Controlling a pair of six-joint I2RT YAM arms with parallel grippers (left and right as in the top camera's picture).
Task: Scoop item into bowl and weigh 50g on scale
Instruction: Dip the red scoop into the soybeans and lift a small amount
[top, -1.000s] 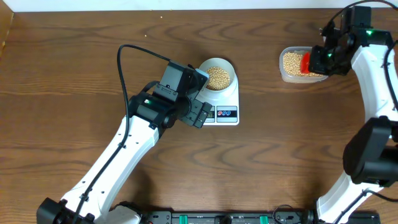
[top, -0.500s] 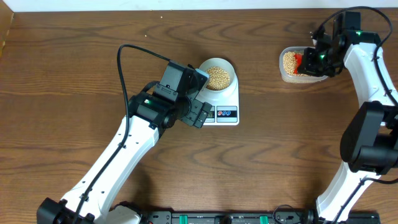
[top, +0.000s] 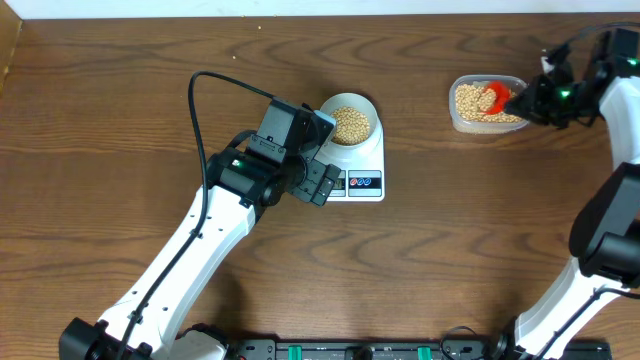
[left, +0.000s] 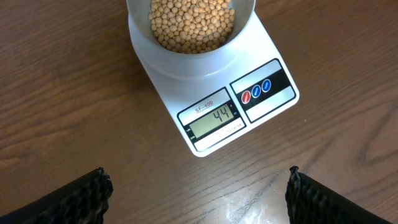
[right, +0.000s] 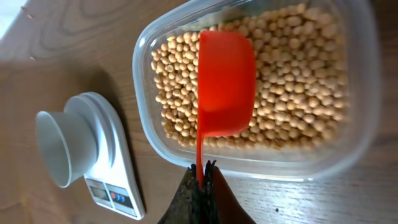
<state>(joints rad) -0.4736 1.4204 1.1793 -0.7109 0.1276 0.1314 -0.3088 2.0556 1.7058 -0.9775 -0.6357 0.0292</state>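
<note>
The pale bowl holds a heap of beige beans and stands on the white scale, whose screen reads 44. My left gripper hovers open over the wood just in front of the scale, nothing between its fingers. At the far right my right gripper is shut on the thin handle of a red scoop. The scoop's cup lies tilted over the beans in the clear tub, and whether it holds any beans does not show.
The clear tub of beans sits near the table's back right. A black cable loops above the left arm. A dark rail runs along the table's front edge.
The right arm has turned its gripper and moved it only slightly, keeping its fingers over the tub's right end with the red scoop still held. The left arm stayed put.
</note>
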